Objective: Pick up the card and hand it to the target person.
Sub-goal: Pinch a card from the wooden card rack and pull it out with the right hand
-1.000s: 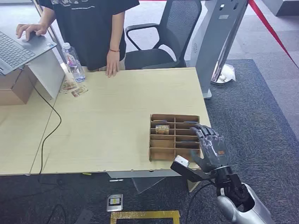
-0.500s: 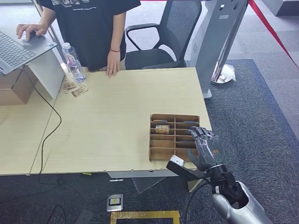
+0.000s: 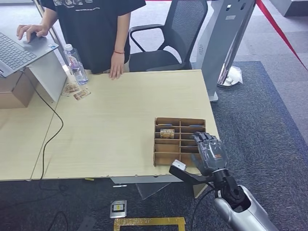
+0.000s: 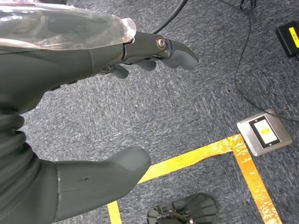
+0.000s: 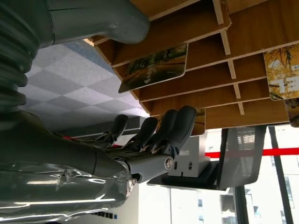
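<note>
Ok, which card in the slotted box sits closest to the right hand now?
The landscape-print card in the slot beside the right hand; the yellow card sits further along the box.

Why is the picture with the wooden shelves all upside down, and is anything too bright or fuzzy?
The right wrist view is turned over, so the card tray hangs overhead; the windows behind the right hand are washed out white. The head view is evenly lit and sharp. In the left wrist view, the left hand looms large and dim.
</note>
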Controlling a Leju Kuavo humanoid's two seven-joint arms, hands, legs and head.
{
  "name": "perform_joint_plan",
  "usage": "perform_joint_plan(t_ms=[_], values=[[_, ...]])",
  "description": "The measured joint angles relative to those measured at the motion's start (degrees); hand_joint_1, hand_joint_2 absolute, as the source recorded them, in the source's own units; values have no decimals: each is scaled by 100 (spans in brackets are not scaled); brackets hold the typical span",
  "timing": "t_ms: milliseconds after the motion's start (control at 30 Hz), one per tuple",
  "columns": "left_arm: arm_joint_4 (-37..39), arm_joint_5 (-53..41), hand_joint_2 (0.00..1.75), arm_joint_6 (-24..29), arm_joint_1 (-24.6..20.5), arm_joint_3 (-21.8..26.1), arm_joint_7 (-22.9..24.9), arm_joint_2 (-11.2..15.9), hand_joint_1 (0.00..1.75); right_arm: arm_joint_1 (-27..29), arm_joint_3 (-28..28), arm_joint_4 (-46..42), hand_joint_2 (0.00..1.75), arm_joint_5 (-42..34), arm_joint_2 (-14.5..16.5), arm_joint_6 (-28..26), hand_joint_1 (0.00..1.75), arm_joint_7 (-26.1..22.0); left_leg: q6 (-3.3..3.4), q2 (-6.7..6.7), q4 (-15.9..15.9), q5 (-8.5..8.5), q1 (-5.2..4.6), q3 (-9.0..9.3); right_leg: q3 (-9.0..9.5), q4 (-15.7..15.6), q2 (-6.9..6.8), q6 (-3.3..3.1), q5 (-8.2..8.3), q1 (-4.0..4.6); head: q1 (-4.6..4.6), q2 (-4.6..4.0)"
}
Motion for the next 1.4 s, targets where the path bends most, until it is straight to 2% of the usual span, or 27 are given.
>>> perform_joint_plan(t_ms=[133,267,333,467,533,833,1033,1400], values=[[0,0,175,0,0,0,1,0,0,-25,-2,141,175,43,28,-48,67,11,0,0,0,0,0,0,0,0,0,0,0,0,0,0],[0,-1,175,0,-1,0,0,0,0,-71,-18,271,175,115,53,-69,80,-3,0,0,0,0,0,0,0,0,0,0,0,0,0,0],[0,-1,175,0,-1,0,1,0,0,-91,-23,330,175,162,63,-75,98,-8,0,0,0,0,0,0,0,0,0,0,0,0,0,0],[0,14,175,0,-1,0,0,0,0,-136,-27,452,175,224,84,-107,150,-6,0,0,0,0,0,0,0,0,0,0,0,0,0,0],[0,20,175,0,0,0,0,0,0,-179,-32,514,175,239,98,-141,161,6,0,0,0,0,0,0,0,0,0,0,0,0,0,0],[0,33,175,-2,3,0,22,-15,0,-266,-80,683,175,318,133,-240,168,14,0,0,0,0,0,1,0,0,1,0,0,0,0,0],[0,-4,175,-44,4,0,33,-23,0,-266,-123,682,175,443,138,-221,166,58,0,0,0,0,0,1,0,0,0,0,0,-1,0,0],[0,-19,175,-69,6,0,22,-16,0,-265,-359,243,175,247,83,210,175,-157,0,1,2,0,-1,2,-1,0,1,1,1,-2,0,0]])
